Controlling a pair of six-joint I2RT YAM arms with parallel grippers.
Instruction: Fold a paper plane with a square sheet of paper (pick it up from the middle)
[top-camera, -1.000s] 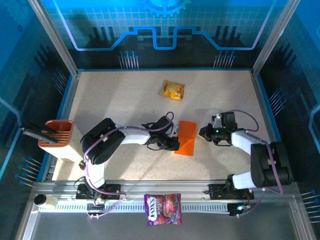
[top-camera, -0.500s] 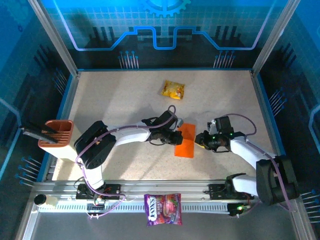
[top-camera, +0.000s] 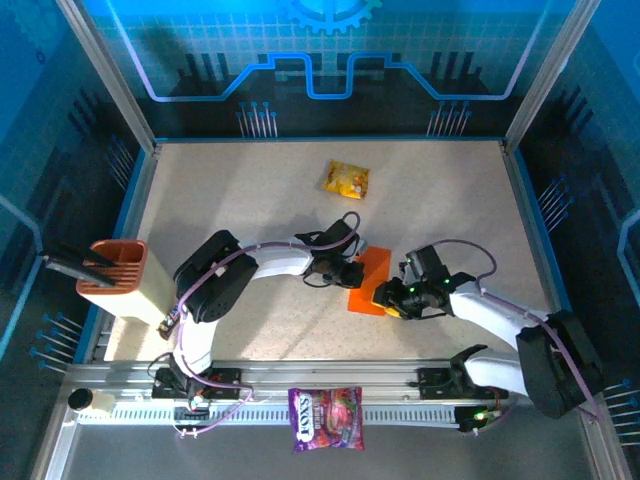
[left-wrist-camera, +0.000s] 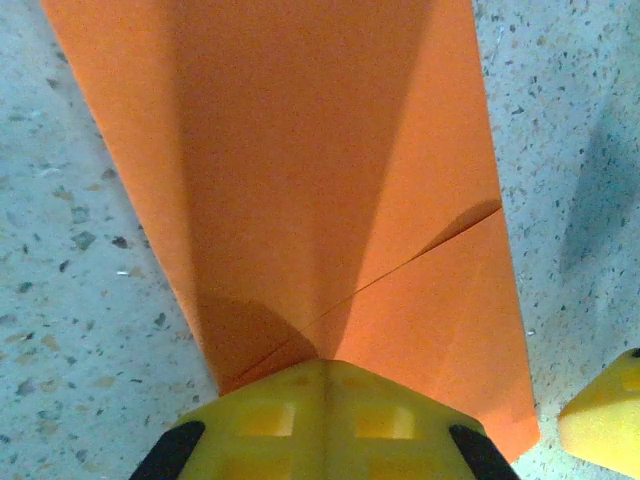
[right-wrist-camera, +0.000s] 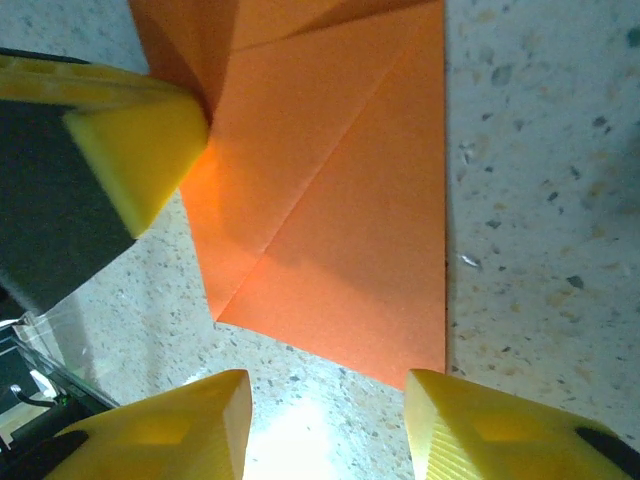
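The left gripper (left-wrist-camera: 325, 365) is shut, its tips pressing the left edge of the folded orange paper (top-camera: 372, 278), while the right gripper (right-wrist-camera: 325, 385) stands part-open at the paper's near corner. The paper lies flat mid-table, long axis running near to far; I cannot tell a pointed end. At the table's left edge a brown holder (top-camera: 112, 262) holds a dark tool (top-camera: 68, 265).

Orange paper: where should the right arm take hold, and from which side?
Probably the free corner of the orange paper nearest the right gripper, coming in from the side opposite the left gripper. The left gripper pinches the other side shut. The right jaws stand open with that corner just ahead of them, and the folded layers lie flat there.
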